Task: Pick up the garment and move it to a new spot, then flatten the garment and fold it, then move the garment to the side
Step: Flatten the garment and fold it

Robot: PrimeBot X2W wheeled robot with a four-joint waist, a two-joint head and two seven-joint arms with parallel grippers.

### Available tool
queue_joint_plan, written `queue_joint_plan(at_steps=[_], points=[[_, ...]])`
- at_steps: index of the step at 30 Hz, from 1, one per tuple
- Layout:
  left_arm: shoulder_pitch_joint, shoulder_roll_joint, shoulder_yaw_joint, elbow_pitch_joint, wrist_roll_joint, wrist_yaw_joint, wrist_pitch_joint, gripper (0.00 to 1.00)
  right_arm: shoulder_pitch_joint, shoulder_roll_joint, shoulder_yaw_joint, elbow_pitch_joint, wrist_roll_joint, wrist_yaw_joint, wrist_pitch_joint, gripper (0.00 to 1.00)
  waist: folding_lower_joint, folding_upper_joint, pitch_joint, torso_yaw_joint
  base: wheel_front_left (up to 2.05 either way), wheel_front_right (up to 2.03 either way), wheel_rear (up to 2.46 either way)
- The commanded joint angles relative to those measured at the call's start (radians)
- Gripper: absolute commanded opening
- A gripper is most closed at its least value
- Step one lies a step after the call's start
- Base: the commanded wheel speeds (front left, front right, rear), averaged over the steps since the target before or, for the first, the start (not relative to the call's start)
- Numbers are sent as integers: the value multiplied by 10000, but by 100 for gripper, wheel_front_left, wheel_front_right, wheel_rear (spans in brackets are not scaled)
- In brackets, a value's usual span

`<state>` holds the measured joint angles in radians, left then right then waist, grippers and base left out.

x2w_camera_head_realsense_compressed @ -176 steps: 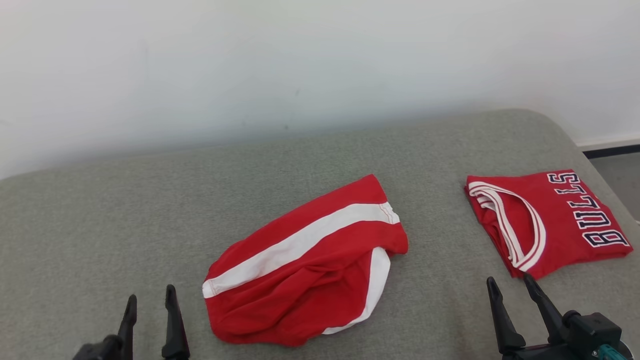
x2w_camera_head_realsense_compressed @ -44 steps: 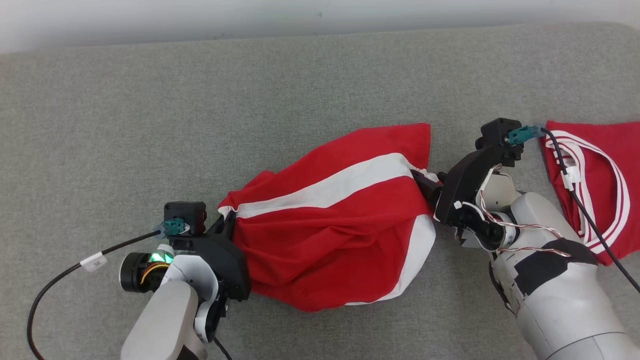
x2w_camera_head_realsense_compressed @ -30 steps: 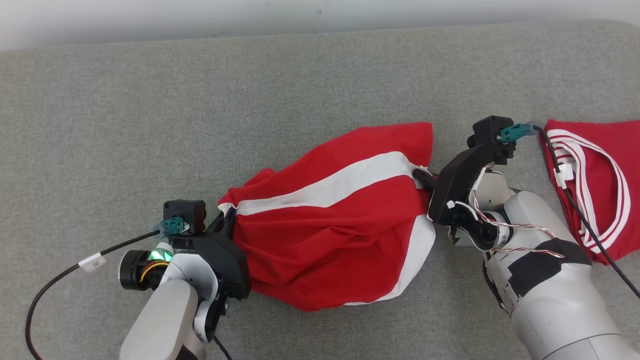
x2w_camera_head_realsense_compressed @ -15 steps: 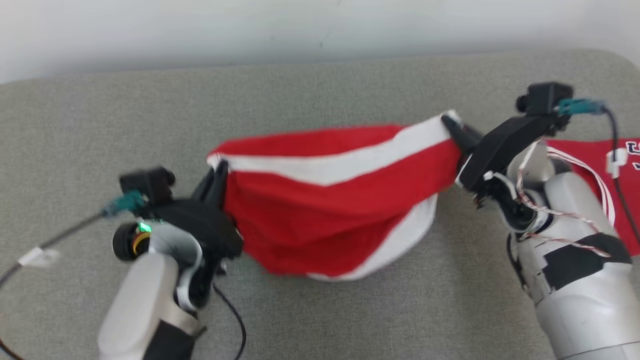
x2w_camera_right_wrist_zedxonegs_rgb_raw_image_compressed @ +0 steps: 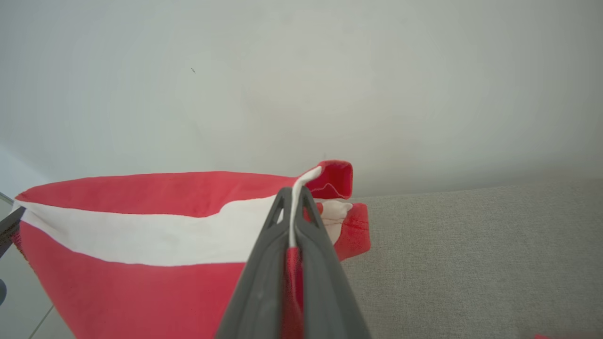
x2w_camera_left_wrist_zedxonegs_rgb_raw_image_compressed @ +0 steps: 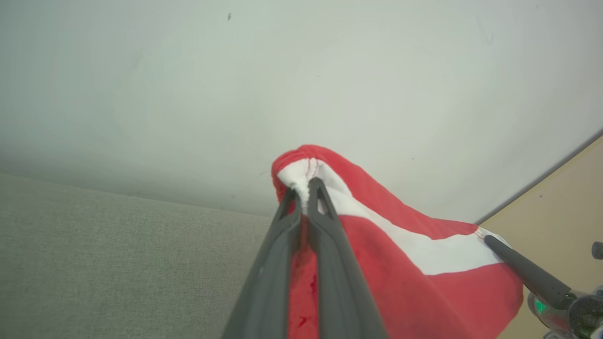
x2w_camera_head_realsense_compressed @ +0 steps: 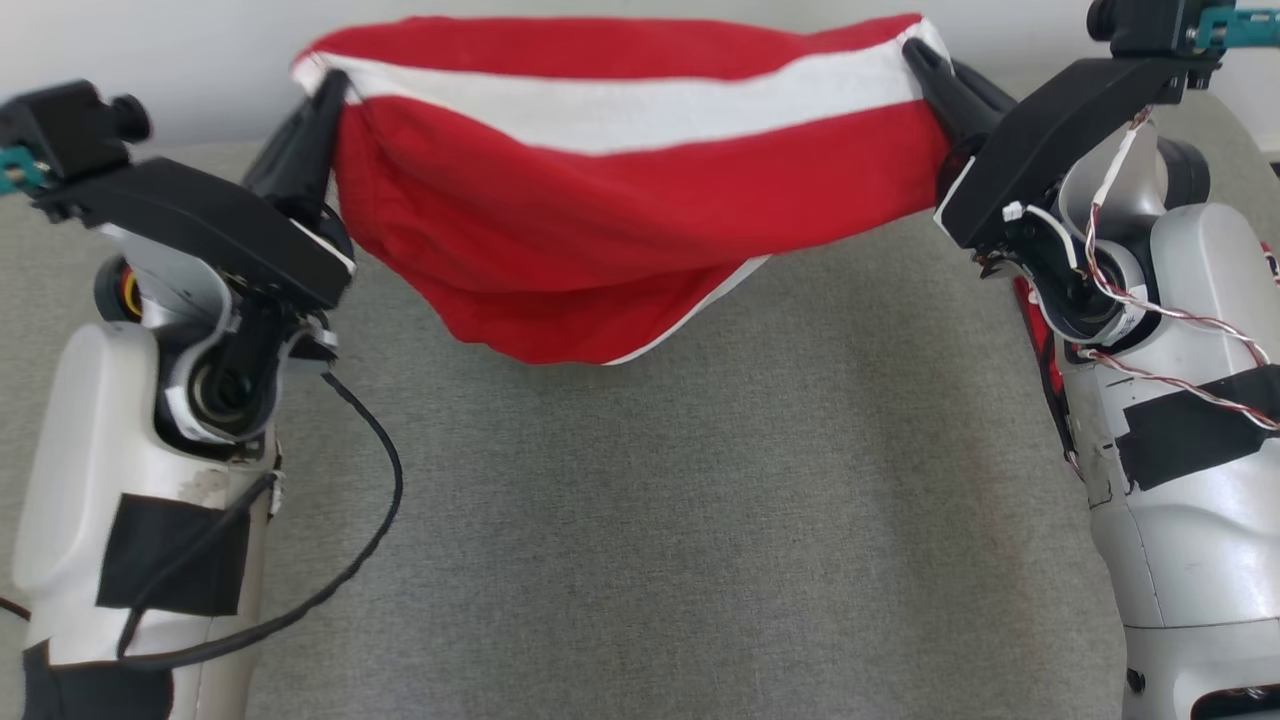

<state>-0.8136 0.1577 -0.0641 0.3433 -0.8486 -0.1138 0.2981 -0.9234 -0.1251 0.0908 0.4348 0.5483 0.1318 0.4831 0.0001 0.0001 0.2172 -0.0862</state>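
**Red garment slung between both claws, above the bench**

Obs.: The red garment [x2w_camera_head_realsense_compressed: 620, 200] with a white band hangs in the air over the grey bench [x2w_camera_head_realsense_compressed: 640, 520]. Its top edge is pulled fairly straight and its belly sags in a loose pouch. The lowest fold looks clear of the bench.

The left claw [x2w_camera_head_realsense_compressed: 328, 90] is closed on the band's left corner. The right claw [x2w_camera_head_realsense_compressed: 918, 55] is closed on the right corner, with a small flap of cloth curling past its tips in the right wrist view.

Handling (judgement): Light, limp knit with no stiffness, so it will drape and crease wherever it goes slack. Not fragile. The pinches are thin and could slip if the claws pull apart hard. The best holds are the stitched band corners.
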Motion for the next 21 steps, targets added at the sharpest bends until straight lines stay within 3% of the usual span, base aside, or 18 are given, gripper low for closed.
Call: queue_joint_plan(at_steps=[1,13,17,21], points=[[-91,-6,76,-77,-127,29,49,0,-59,26,-19,-46,-128,-25,48,0,-1,-1,223,-150,0,0,0],[34,82,202,-71,-249,169,-51,0,-90,131,-312,-88,-311,-25,211,0,-1,-1,925,-266,0,0,0],[-677,274,411,-24,-108,414,-220,0,-804,392,-532,272,-581,-25,-340,0,-1,-1,1602,-435,0,0,0],[-1896,443,587,158,203,570,-754,0,-2084,616,-890,880,-889,-25,-1595,0,-1,-1,2502,-560,0,0,0]])
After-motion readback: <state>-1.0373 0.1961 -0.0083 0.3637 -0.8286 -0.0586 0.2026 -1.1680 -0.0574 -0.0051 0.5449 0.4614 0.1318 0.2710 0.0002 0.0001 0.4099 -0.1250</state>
